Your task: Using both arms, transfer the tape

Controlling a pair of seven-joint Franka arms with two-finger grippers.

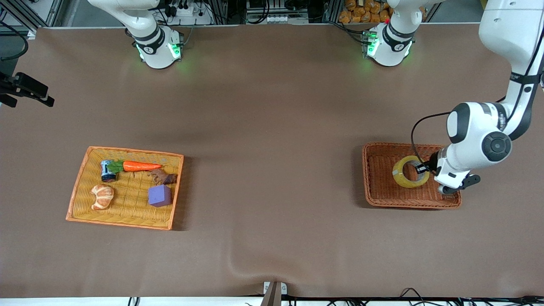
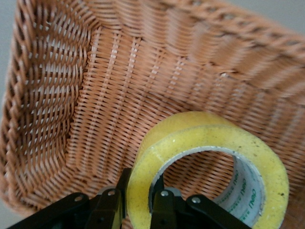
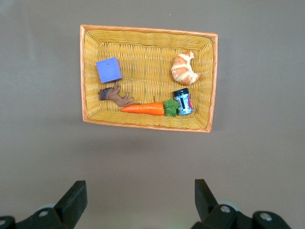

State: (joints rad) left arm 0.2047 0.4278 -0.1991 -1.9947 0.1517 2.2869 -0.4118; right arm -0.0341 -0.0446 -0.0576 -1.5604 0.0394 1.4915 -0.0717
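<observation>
Fingers of the left gripper straddle the wall of the tape — one inside the ring against the grey core, one on the outer yellow face — and appear closed on it. The roll sits tilted in the brown basket at the left arm's end of the table, seemingly not yet let go. This looks like the release step, with the grip about to open.

The right gripper waits high over bare table beside the yellow tray, its fingers spread wide with nothing between them. That tray holds a purple cube, croissant, carrot, small can and a brown toy figure.

Next, I judge, the left arm must let the tape settle in the brown basket and lift away empty.
</observation>
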